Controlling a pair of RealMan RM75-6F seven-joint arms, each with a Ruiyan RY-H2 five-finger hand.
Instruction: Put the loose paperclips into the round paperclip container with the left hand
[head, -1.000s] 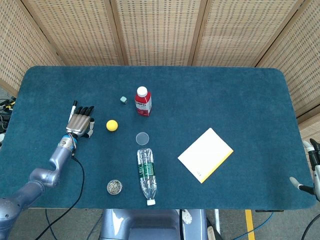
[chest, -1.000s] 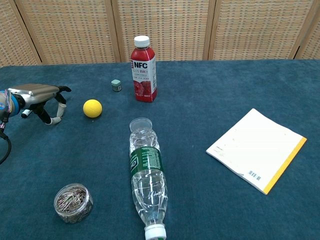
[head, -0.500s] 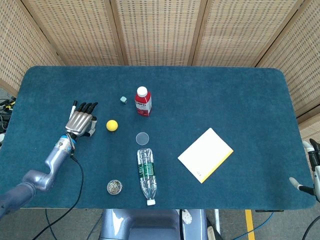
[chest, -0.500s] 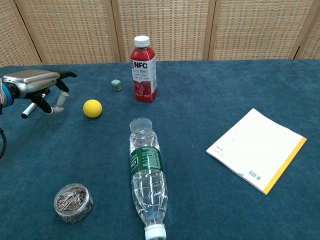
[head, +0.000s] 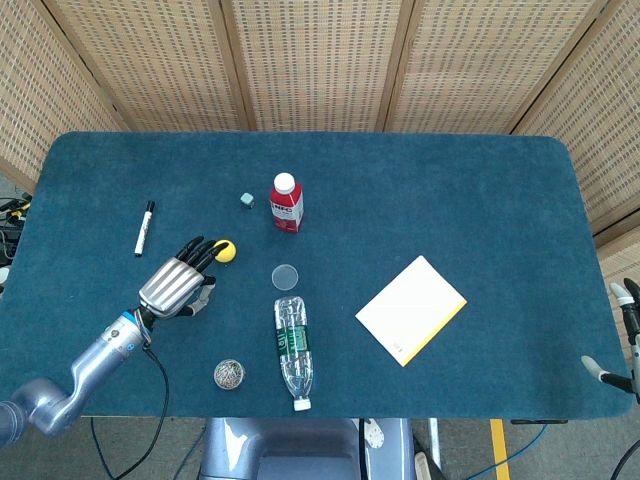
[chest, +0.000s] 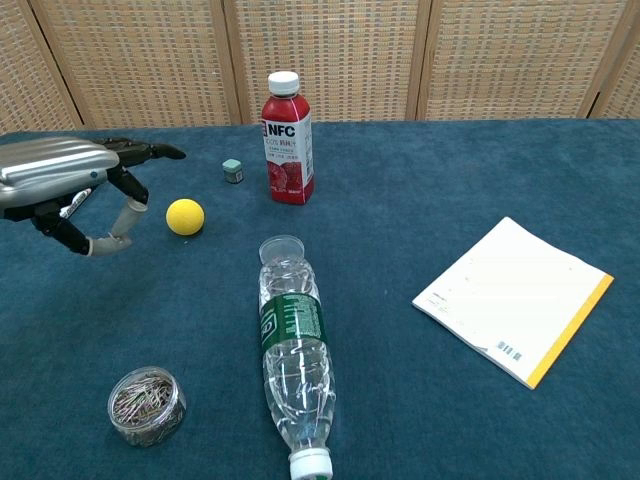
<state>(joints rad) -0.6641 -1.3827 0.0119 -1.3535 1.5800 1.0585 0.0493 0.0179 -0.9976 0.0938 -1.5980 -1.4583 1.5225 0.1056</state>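
Observation:
The round clear paperclip container (head: 229, 374) (chest: 147, 405) stands near the table's front edge, uncovered and filled with paperclips. Its clear lid (head: 285, 277) (chest: 282, 248) lies flat by the water bottle's base. I see no loose paperclips on the cloth. My left hand (head: 178, 285) (chest: 75, 185) hovers above the table, behind and to the left of the container, fingers stretched out and apart, thumb hanging down, nothing visible in it. Its fingertips reach over the yellow ball (head: 226, 251) (chest: 185, 216). Only a sliver of my right hand (head: 625, 330) shows at the right edge.
A black-and-white marker (head: 144, 227) lies at the left. A red juice bottle (head: 286, 203) (chest: 287, 140) stands behind the lid, with a small green cube (head: 246, 200) (chest: 232, 171) beside it. A water bottle (head: 293, 350) (chest: 295, 350) lies right of the container. A notepad (head: 411, 309) (chest: 515, 298) lies further right.
My left hand has lifted off the marker's spot and swung nearer and rightward, now beside the yellow ball. The marker lies uncovered. Nothing else has moved.

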